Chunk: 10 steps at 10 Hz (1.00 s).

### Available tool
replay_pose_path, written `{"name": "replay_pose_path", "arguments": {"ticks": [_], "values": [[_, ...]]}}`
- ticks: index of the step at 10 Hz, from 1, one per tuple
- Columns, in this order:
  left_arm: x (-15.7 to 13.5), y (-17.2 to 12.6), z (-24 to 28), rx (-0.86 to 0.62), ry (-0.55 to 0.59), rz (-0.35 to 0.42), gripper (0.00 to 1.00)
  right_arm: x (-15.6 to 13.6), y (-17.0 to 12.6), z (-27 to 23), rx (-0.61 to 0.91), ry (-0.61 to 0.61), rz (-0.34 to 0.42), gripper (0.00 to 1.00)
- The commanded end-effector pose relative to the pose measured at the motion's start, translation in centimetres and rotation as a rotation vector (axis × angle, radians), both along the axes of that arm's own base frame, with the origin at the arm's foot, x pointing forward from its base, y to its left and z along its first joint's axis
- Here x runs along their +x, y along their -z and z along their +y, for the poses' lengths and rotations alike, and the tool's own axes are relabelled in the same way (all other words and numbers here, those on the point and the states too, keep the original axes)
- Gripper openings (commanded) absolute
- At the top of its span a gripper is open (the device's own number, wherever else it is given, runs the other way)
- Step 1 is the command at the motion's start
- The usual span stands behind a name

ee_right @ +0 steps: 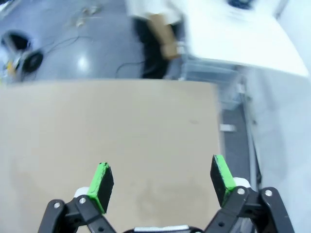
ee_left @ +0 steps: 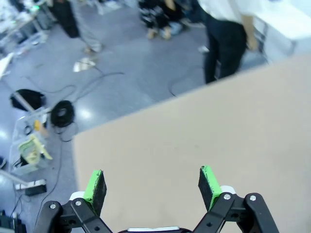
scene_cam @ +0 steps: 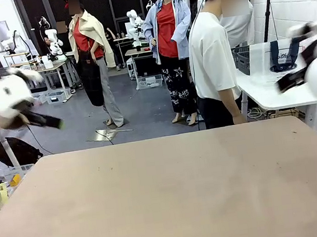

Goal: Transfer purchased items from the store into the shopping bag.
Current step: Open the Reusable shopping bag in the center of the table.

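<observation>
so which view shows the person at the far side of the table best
The front view: the person stands beyond the table's far edge, white t-shirt and dark trousers sharp. The left wrist view catches the trousers and a forearm from above; the right wrist view gives the same, blurred.

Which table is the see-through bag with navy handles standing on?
The white table at far right beside the person, not the wide tan table; the translucent plastic bag stands there.
</observation>
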State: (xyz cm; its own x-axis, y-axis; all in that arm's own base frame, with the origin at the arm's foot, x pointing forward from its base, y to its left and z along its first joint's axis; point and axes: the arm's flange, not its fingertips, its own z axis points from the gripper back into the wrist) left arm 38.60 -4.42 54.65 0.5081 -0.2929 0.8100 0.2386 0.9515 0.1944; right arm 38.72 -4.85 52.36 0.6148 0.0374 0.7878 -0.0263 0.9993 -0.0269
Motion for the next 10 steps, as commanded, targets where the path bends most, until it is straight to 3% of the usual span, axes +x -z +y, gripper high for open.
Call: {"name": "replay_pose_path", "arguments": {"ticks": [1, 4, 5, 7, 8, 10], "values": [[-9.2, 5.0, 6.9, -0.045, -0.148, 0.018, 1.00, -4.3, 3.6, -7.0, 0.083, 0.189, 0.030, 1.00], [-11.2, 7.5, 16.4, -0.278, -0.280, 0.081, 1.00, -5.5, 8.2, -16.4, 0.261, 0.325, 0.072, 1.00], [-10.5, 8.6, 18.4, -0.341, -0.306, 0.106, 1.00, -5.0, 9.3, -17.6, 0.283, 0.375, 0.090, 1.00], [-9.6, 9.4, 18.8, -0.372, -0.321, 0.131, 1.00, -3.3, 10.0, -17.1, 0.284, 0.332, 0.118, 1.00], [-4.9, 2.4, 22.5, -0.327, -0.342, 0.136, 1.00, -4.8, 8.4, -19.3, 0.279, 0.401, 0.132, 1.00], [-4.9, 2.4, 22.5, -0.327, -0.342, 0.136, 1.00, -4.8, 8.4, -19.3, 0.279, 0.401, 0.132, 1.00]]}}
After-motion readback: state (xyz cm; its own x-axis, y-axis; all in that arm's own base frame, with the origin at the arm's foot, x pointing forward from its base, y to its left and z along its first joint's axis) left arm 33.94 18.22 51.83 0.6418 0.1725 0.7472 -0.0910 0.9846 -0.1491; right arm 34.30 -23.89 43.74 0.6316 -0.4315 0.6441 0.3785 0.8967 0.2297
